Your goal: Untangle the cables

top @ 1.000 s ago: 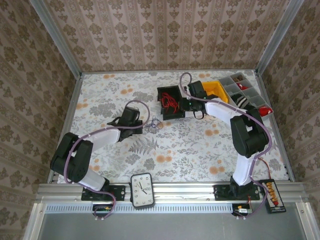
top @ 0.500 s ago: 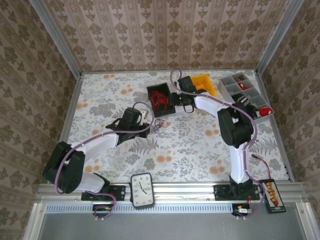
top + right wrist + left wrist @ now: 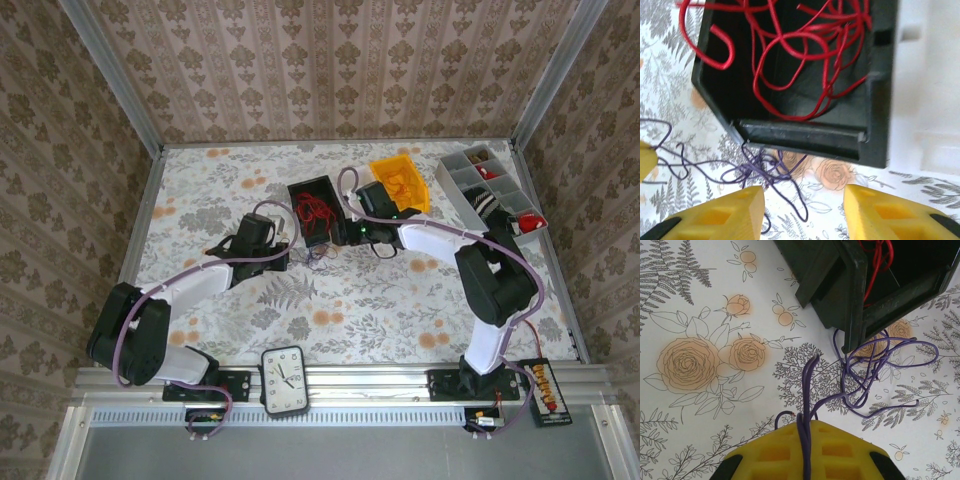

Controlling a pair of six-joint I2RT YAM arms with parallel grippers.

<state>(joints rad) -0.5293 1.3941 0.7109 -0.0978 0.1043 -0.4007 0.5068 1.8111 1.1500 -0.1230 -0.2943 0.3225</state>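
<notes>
At the table's middle, the left gripper (image 3: pixel 805 432) pinched a strand of the purple cables (image 3: pixel 875 375), a knot at six o'clock of the bin (image 3: pixel 805 135), where the right gripper (image 3: pixel 802 202) hung open-fingered, the red cables (image 3: pixel 805 65) already in the bin.

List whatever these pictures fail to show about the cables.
1. Top view: the purple cables are too small to trace crossings or knots.
2. Left wrist view: the wall of the black bin hides whether purple strands run under it; the bottom edge cuts off the strand pinched in the left gripper.
3. Right wrist view: the top edge cuts off the red cables, so their full extent is unknown.
</notes>
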